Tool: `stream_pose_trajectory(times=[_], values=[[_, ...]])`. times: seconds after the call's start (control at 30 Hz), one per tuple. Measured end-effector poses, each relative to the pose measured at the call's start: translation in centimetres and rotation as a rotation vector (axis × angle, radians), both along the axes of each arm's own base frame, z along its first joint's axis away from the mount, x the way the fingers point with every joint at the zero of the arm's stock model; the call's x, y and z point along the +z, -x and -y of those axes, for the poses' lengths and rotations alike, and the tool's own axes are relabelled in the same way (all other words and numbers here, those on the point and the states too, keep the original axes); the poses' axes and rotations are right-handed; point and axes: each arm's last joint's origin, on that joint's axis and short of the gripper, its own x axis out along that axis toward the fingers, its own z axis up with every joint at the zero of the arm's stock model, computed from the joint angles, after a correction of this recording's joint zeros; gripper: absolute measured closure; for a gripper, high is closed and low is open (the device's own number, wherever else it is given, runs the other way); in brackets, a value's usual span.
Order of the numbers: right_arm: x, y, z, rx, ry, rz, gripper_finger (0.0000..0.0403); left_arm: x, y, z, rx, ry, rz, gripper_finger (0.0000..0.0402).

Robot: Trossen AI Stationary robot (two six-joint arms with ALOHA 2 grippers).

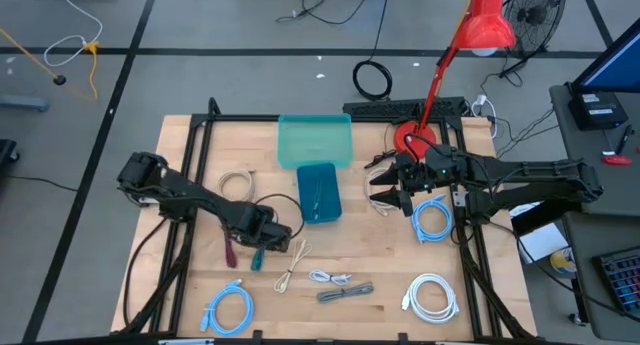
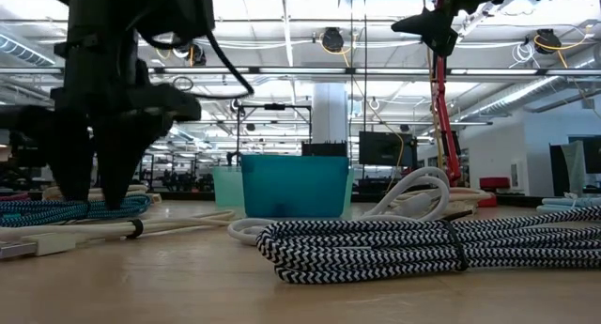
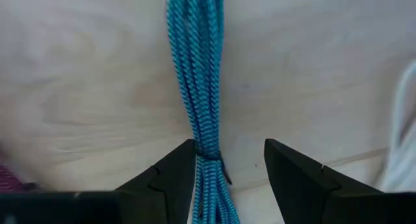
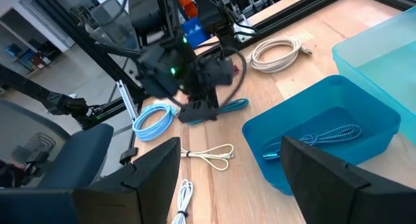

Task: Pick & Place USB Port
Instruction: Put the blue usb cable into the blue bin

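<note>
While the left gripper [image 3: 229, 169] hangs low over the bare wood in the table's front-left part, its fingers stand apart around a teal braided cable [image 3: 197, 74], one fingertip touching the bundle and the other clear of it. The right gripper [image 1: 385, 188] waits spread wide and empty above the table's right side, just beside the dark blue bin [image 1: 320, 192], which holds a coiled cable [image 4: 325, 137]. There's open wood around the teal cable, and no readable writing shows anywhere.
</note>
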Motion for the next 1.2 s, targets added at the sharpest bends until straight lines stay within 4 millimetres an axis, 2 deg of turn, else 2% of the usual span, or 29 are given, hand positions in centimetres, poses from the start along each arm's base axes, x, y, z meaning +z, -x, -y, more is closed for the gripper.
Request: stream_pose_trajectory(times=[0.13, 0.2, 0.27, 0.37, 0.43, 0.57, 0.7, 0.8, 0.9, 1.0, 1.2], values=[[0.0, 0.0, 0.0, 0.000, 0.000, 0.000, 0.0149, -1.2, -0.4, 0.3, -0.003, 0.040, -0.046, 0.0220], [0.0, 0.0, 0.0, 0.000, 0.000, 0.000, 0.0149, -1.4, -0.4, 0.3, 0.002, 0.055, -0.063, 0.0235], [0.0, 0.0, 0.0, 0.000, 0.000, 0.000, 0.0149, -1.4, -0.4, 0.2, 0.006, 0.058, -0.070, 0.0270], [0.0, 0.0, 0.0, 0.000, 0.000, 0.000, 0.0149, -0.8, -0.1, -0.1, -0.003, 0.069, -0.072, 0.0355], [0.0, 0.0, 0.0, 0.000, 0.000, 0.001, 0.0149, -0.2, 0.0, -0.4, 0.008, 0.078, -0.046, 0.0380], [0.0, 0.0, 0.0, 0.001, 0.001, 0.001, 0.0149, 2.1, -0.4, -1.5, 0.073, 0.056, 0.100, 0.0378], [0.0, 0.0, 0.0, 0.001, 0.002, 0.003, 0.0149, 5.4, -1.8, -3.2, 0.163, -0.021, 0.410, 0.0381], [0.0, 0.0, 0.0, 0.001, 0.003, 0.004, 0.0149, 7.4, -3.0, -4.9, 0.232, -0.110, 0.572, 0.0381], [0.0, 0.0, 0.0, -0.002, 0.004, 0.004, 0.0149, 9.0, -4.1, -7.1, 0.253, -0.182, 0.639, 0.0381], [0.0, 0.0, 0.1, -0.021, 0.011, 0.004, 0.0149, 9.7, -5.5, -9.5, 0.241, -0.209, 0.655, 0.0381], [0.0, 0.0, 0.1, -0.042, 0.022, 0.003, 0.0149, 9.1, -7.3, -13.4, 0.221, -0.150, 0.613, 0.0381]])
